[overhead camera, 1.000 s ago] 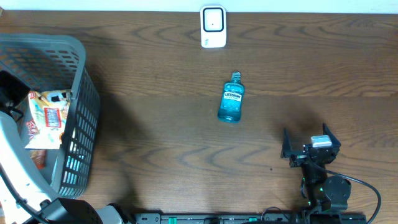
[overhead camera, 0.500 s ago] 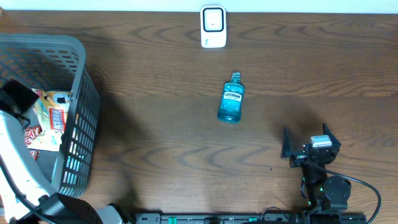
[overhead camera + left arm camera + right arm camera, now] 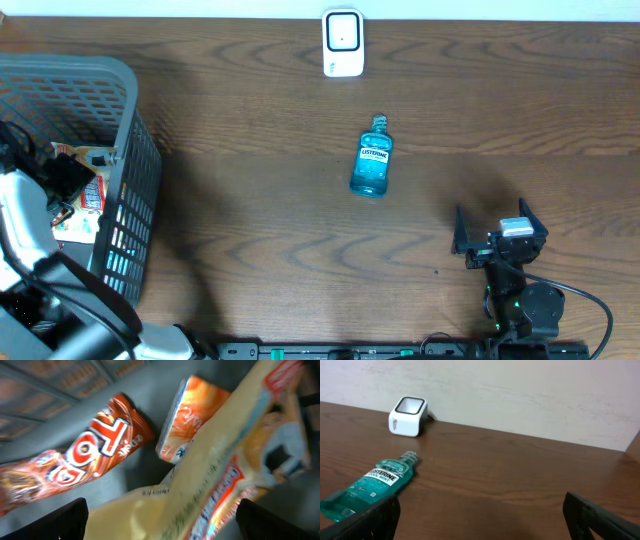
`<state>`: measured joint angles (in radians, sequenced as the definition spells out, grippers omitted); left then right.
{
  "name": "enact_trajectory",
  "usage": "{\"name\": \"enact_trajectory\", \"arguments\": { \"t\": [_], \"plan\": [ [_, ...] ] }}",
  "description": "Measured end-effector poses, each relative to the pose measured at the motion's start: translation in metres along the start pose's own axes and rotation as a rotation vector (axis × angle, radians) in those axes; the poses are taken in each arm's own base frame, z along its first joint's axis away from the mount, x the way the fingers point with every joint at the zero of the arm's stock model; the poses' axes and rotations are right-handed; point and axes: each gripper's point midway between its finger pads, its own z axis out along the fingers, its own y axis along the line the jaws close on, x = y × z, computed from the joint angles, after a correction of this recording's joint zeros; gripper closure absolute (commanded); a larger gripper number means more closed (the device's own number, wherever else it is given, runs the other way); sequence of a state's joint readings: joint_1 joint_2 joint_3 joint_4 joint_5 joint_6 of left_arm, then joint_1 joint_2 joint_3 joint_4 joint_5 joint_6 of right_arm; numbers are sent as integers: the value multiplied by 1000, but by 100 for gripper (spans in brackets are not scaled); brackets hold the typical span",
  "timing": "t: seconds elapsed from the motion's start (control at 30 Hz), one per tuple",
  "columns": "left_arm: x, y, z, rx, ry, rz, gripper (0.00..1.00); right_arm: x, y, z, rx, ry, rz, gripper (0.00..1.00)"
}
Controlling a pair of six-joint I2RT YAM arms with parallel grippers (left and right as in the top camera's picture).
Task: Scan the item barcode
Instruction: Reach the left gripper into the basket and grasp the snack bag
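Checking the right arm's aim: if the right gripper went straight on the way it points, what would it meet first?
Likely nothing: the right gripper faces bare table up to the back wall. The mouthwash bottle lies left of that line, though depth is unclear.

My overhead view looks straight down on the brown wooden table (image 3: pixel 250 250). The left wrist view sits close inside the grey plastic mesh basket (image 3: pixel 135 190) at nine o'clock. The right wrist view, low at five o'clock, faces twelve, sharing the blue plastic mouthwash bottle (image 3: pixel 372 165) with overhead.
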<state>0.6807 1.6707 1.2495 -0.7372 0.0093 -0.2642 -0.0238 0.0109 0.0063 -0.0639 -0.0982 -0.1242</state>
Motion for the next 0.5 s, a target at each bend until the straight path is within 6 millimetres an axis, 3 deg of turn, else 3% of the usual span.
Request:
{"name": "enact_trajectory", "arguments": {
  "t": [0.07,0.23,0.27,0.5],
  "plan": [
    [5,-1,14,-1,38,1,9,0,0,0,0,0,0,1],
    [26,-15,44,75,163,46,87,0,0,0,0,0,0,1],
    [28,-20,45,102,176,61,92,0,0,0,0,0,0,1],
    [39,-38,31,230,230,129,93,0,0,0,0,-1,0,1]
  ]
}}
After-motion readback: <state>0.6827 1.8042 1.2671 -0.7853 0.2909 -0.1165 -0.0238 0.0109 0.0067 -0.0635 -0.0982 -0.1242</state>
